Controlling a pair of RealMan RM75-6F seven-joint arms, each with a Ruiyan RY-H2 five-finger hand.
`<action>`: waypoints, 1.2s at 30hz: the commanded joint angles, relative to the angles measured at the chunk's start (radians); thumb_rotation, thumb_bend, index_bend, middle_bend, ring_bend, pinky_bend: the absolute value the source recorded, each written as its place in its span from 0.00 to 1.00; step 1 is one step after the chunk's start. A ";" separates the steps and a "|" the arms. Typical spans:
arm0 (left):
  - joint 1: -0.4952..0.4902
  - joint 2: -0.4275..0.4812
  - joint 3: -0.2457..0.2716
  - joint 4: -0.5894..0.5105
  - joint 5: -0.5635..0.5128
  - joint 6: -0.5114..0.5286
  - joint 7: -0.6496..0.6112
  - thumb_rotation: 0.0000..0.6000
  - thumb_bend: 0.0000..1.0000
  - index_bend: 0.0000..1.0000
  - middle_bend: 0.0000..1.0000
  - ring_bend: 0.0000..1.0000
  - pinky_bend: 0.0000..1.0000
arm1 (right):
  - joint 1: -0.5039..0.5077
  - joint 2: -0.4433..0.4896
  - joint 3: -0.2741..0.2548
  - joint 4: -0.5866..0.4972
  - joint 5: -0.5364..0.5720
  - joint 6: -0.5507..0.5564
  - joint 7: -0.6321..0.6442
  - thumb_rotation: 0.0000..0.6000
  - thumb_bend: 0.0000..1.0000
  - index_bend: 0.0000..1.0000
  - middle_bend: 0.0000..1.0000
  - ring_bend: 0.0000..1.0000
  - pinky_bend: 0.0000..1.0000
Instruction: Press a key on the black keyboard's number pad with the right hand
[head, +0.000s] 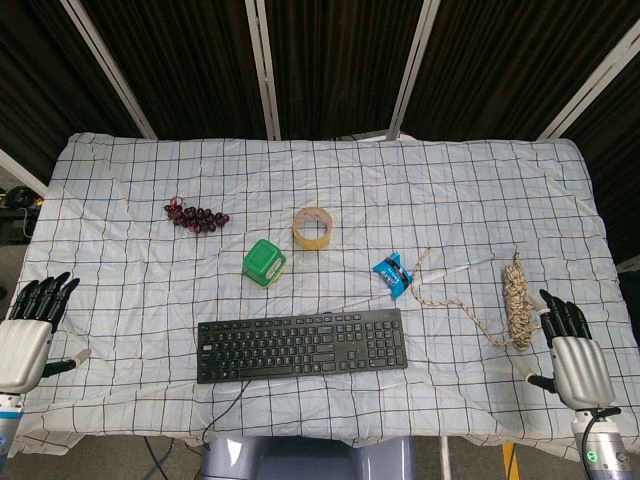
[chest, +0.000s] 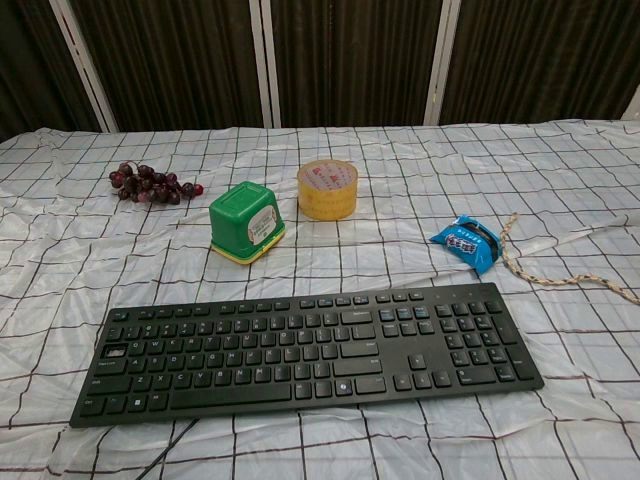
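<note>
Keyboard number pad (chest: 478, 336): right end of the black keyboard (head: 302, 345); untouched
Right hand (head: 573, 355): fingers straight, slightly apart, grasping nothing; near right table edge, well apart from the keyboard, just beside a rope bundle (head: 516, 300)
Left hand (head: 32, 330): fingers extended, released; near left edge
Farther back: blue packet (chest: 466, 241); tape roll (chest: 327, 189); green box (chest: 245, 222); grapes (chest: 150, 184)
Surface: checked cloth (head: 120, 240)

The keyboard (head: 302, 345) lay near the table's (head: 120, 200) front edge, its number pad (chest: 478, 338) at the right end. From it, the box (head: 264, 262) sat at eleven o'clock, the grapes (head: 197, 216) beyond at ten, and the tape roll (head: 313, 227) at twelve. The snack packet (head: 394, 274) lay at one o'clock and the rope bundle (head: 517, 302) at three.
</note>
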 joint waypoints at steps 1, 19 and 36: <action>-0.001 0.000 0.000 0.000 -0.001 -0.002 -0.001 1.00 0.04 0.00 0.00 0.00 0.00 | 0.000 0.002 0.000 -0.002 0.002 -0.001 -0.001 1.00 0.22 0.00 0.00 0.00 0.00; -0.007 0.000 0.003 -0.005 0.012 -0.004 0.010 1.00 0.04 0.00 0.00 0.00 0.00 | -0.001 0.025 -0.015 -0.028 -0.020 -0.008 0.001 1.00 0.22 0.00 0.00 0.00 0.00; -0.003 0.000 0.002 -0.017 0.002 -0.003 0.026 1.00 0.04 0.00 0.00 0.00 0.00 | 0.060 0.067 -0.050 -0.085 -0.142 -0.080 0.055 1.00 0.22 0.04 0.31 0.29 0.38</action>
